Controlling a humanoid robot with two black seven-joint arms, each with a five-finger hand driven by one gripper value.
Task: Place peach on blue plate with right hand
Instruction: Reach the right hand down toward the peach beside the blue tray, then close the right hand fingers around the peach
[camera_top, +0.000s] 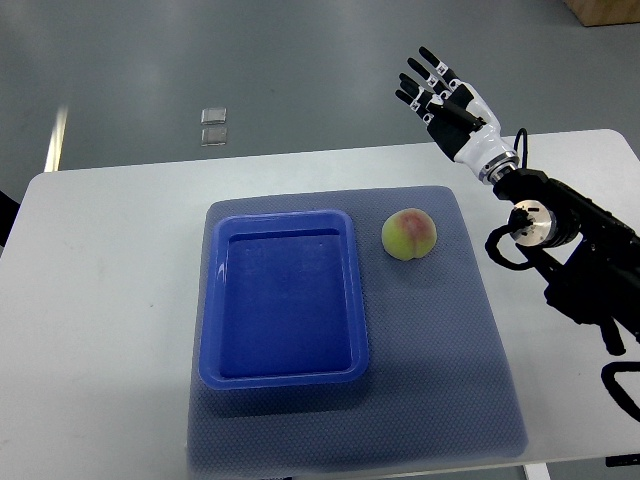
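I see my right hand (443, 95) hanging spread and empty past the white table's (100, 300) far edge; the round yellow-green peach (408, 234) lies at its 7 o'clock, just beside the blue rectangular plastic plate (284, 298).

You're looking at a lab or test room: bare grey polished floor (250, 60) beyond the white table (90, 300), 2 small clear squares (213, 126) lying on that floor behind the table, a wooden box corner (610, 10) far right of it, and a grey mat (450, 350) on the table.
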